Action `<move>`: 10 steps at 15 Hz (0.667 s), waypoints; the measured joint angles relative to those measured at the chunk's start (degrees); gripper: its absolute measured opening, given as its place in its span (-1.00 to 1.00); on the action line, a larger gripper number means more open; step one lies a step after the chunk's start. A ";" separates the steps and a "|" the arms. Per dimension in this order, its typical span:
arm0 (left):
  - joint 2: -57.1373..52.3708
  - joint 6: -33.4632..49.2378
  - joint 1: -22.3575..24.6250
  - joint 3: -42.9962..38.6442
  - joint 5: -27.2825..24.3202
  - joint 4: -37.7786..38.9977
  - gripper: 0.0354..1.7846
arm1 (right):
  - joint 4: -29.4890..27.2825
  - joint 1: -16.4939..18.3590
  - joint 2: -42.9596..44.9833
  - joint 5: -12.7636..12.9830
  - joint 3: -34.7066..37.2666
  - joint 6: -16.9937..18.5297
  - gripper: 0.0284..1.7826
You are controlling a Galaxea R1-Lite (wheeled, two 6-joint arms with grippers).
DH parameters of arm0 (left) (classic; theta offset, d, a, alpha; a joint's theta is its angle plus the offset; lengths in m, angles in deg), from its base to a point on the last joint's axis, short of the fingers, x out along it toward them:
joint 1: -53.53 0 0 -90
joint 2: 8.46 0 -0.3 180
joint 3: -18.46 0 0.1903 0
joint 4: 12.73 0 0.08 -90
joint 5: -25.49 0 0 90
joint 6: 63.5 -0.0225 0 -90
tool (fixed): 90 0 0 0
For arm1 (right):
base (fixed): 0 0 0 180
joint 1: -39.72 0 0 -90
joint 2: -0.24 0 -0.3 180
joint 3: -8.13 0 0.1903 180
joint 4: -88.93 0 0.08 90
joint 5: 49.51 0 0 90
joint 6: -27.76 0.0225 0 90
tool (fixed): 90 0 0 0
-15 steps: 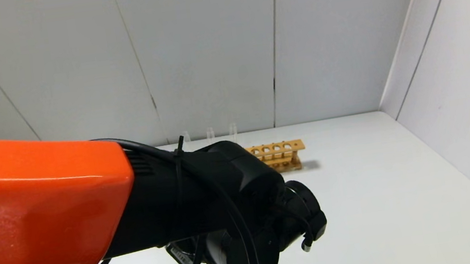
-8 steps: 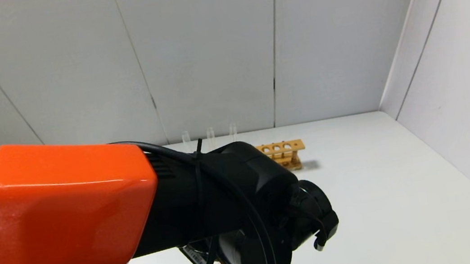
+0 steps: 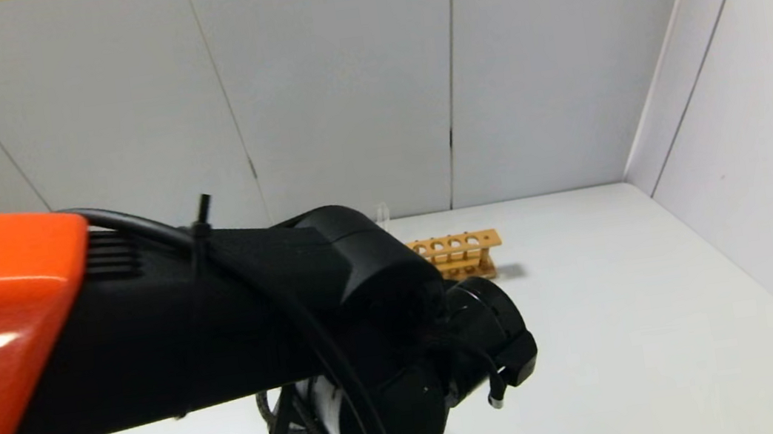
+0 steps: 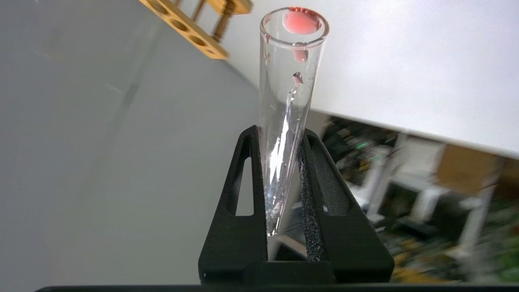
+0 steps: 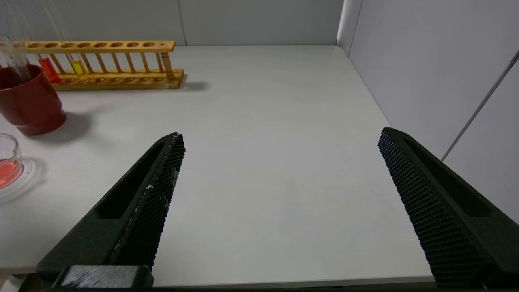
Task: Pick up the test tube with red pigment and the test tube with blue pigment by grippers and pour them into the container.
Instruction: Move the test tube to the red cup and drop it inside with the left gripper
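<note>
Fingers around unlabelled test tube with red pigment

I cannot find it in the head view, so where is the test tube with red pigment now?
The left wrist view shows the test tube with red pigment clamped in the left gripper, nearly emptied, with the wooden rack beyond it.

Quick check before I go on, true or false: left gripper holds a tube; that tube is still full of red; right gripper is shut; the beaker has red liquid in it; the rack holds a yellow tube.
1. Left gripper holds a tube: true.
2. That tube is full of red: false, only red drops remain near its mouth.
3. Right gripper is shut: false, it is wide open and empty.
4. Beaker has red liquid: true.
5. Rack holds a yellow tube: true.
</note>
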 joint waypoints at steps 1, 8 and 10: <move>-1.99 4.72 0.00 -1.79 -2.11 -0.28 -0.70 | 0.00 0.02 0.00 -0.02 0.00 0.00 0.95; -13.69 30.68 -0.09 -19.76 -15.93 22.36 -0.70 | 0.00 0.02 0.00 0.00 0.00 0.00 0.95; -15.21 35.47 -0.05 -24.32 -19.81 35.01 -0.70 | 0.02 0.05 0.00 0.00 0.00 0.00 0.95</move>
